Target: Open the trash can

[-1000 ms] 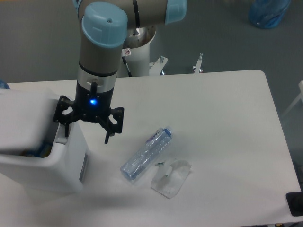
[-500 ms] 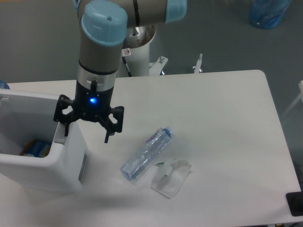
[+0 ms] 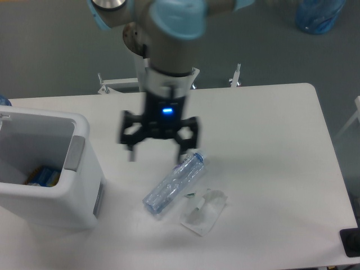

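Black end effector (image 3: 157, 153) | fingers spread wide, empty | above plastic bottle (image 3: 172, 184)

Even, fairly bright overhead light falls on the white desk (image 3: 264, 140), leaving only soft, pale shadows beside the trash can (image 3: 50, 169) and under the plastic bottle (image 3: 171, 184). The arm and gripper (image 3: 159, 147) are smeared by motion blur, their edges ghosted, with a small blue lamp glowing on the wrist. The rest looks reasonably sharp, slightly grainy, with a cool bluish cast and no strong glare.
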Motion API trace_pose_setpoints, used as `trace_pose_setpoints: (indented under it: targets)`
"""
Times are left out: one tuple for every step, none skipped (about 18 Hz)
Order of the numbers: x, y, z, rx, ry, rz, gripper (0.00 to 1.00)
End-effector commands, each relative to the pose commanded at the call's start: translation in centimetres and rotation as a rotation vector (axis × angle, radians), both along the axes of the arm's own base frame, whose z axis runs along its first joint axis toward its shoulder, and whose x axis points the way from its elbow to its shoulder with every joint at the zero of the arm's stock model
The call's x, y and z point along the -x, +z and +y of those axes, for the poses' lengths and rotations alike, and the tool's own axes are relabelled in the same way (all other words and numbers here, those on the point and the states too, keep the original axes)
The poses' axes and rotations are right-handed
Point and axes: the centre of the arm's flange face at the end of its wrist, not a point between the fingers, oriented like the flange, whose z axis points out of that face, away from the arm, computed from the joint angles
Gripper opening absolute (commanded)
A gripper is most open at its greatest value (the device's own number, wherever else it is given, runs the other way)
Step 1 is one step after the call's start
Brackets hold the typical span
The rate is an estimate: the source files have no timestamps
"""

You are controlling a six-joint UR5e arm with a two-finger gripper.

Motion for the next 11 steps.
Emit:
trace_pose_setpoints:
  targets:
    - [1.0,-0.6,-1.1,0.021,-0.024,0.018,1.0]
    - [1.6,-1.4,-1.9,0.034,-0.047,0.024,1.0]
    - [2.6,-2.4,-3.1,0.053,-0.076,0.032,1.0]
    - [2.9,-3.4,-3.5,0.077,-0.111,0.041,1.0]
    - [3.0,-4.0,-3.8,0.104,-0.161,0.063,1.0]
    - [3.2,-4.6,-4.0,0.14,-0.23,0.094,1.0]
    - [3.7,-5.5,-4.2,0.177,-0.301,0.115,1.0]
    - [4.1,-6.2,-4.5,0.208,-0.366,0.137,1.0]
    - [4.8,-7.3,-5.4,0.238,-0.414,0.144,1.0]
    - [5.1,-8.0,-5.9,0.254,-0.472,0.154,1.0]
    - [5.4,-8.8,-5.9,0.263,-0.534,0.162,1.0]
